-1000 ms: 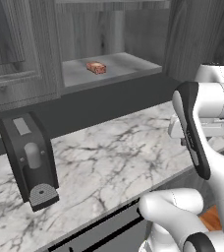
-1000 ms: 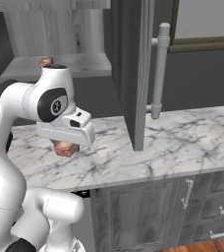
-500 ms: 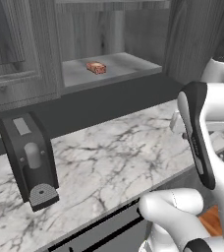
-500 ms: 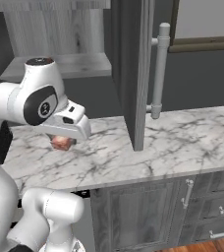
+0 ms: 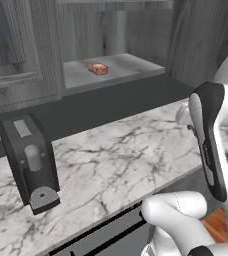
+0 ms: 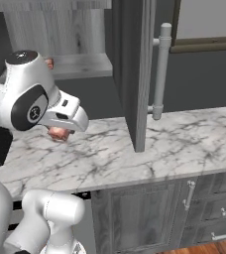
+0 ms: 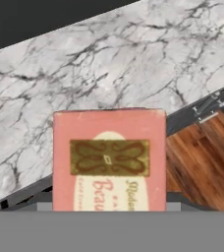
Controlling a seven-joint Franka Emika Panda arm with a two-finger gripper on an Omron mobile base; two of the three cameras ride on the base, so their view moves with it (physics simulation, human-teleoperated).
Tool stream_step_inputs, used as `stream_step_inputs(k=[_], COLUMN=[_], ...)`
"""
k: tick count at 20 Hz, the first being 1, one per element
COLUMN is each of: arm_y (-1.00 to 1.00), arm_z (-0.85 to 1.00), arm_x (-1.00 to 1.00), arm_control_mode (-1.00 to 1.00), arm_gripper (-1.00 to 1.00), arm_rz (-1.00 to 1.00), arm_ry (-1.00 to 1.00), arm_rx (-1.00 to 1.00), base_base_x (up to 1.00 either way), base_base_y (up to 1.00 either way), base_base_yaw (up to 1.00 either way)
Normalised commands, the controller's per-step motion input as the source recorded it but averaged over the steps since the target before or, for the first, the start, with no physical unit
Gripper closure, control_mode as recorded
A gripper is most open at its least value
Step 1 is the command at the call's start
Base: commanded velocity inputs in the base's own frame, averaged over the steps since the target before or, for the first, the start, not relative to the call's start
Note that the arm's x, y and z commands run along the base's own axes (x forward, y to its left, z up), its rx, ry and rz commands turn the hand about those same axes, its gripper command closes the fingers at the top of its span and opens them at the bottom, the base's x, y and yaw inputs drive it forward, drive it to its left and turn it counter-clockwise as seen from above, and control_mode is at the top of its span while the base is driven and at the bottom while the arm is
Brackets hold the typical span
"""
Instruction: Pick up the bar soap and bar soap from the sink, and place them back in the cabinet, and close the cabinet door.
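One bar soap (image 7: 109,160) is sitting right at the pincer (image 6: 59,133), filling the near middle of the hand view with its pink face and its cream and gold label; in the right base view it is peeking out as a reddish lump just below the white hand, above the marble bench (image 6: 184,139). The finger tips are hidden behind the bar, so the pincer appears to be pinching it, though the contact itself cannot be seen. The other bar soap (image 5: 97,68) is lying flat on the inner shelf of the cabinet (image 5: 121,30), towards the left of the shelf and well apart from the arm. The cabinet door (image 6: 135,74) is standing open, edge-on towards the right base camera, with its silver bar handle (image 6: 160,72) on the right face; it is hanging over the bench to the right of the held bar. A black coffee machine (image 5: 28,162) is standing on the bench at the left, well away from the shelf opening. In the hand view the bench edge, dark drawer fronts and a wooden floor (image 7: 202,162) are lying beyond the bar.
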Motion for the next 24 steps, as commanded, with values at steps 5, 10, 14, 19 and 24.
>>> stream_step_inputs(k=[5, 10, 14, 19, 24], arm_y=[0.0, 0.0, 0.0, 0.02, 0.07], arm_z=[0.2, 0.13, 0.14, 0.27, 0.38], arm_x=[0.0, 0.0, 0.04, 0.03, 0.16], arm_control_mode=[-1.0, -1.0, -1.0, -1.0, -1.0], arm_gripper=[1.0, 1.0, 1.0, 1.0, 1.0], arm_rz=[0.0, 0.0, 0.0, 0.0, 0.02], arm_ry=[-0.18, -0.2, -0.23, -0.22, -0.06], arm_rx=[0.0, 0.0, 0.0, 0.0, 0.0], base_base_x=[0.0, 0.0, 0.0, 0.0, 0.0], base_base_y=[0.0, 0.0, 0.0, 0.0, 0.0], base_base_yaw=[0.0, 0.0, 0.0, 0.0, 0.0])
